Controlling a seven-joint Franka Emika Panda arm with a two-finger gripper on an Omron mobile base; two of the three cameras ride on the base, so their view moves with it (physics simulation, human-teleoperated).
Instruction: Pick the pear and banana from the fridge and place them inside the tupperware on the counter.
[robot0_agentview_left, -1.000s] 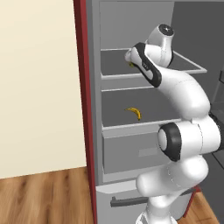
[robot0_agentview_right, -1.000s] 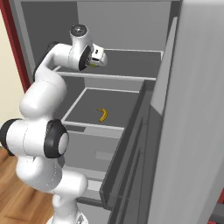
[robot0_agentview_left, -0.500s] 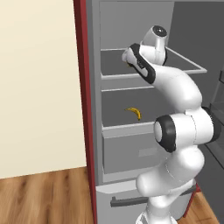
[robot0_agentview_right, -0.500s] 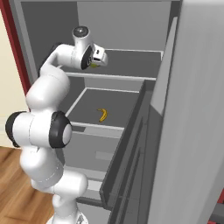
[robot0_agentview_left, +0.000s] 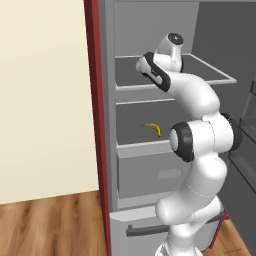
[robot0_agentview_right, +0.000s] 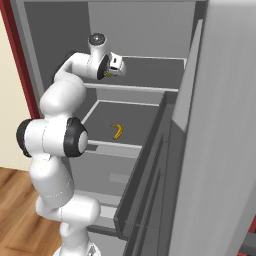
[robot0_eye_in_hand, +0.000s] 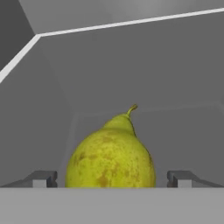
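item: pear (robot0_eye_in_hand: 111, 153), upper fridge (robot0_agentview_left: 107, 125) shelf, sitting between my spread fingertips (robot0_eye_in_hand: 41, 179); my gripper (robot0_eye_in_hand: 111, 181) wide open, nothing held. banana (robot0_agentview_left: 153, 128) on the shelf below. step: grasping the pear. next, i judge: ease in slightly, close squarely on it

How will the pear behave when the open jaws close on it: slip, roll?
The pear is rounded and tapers to its stem, so the fingertips flanking its wide belly may squeeze it forward or upward. Its skin looks smooth, likely somewhat slippery. Nudged on the flat fridge shelf, it would probably roll.
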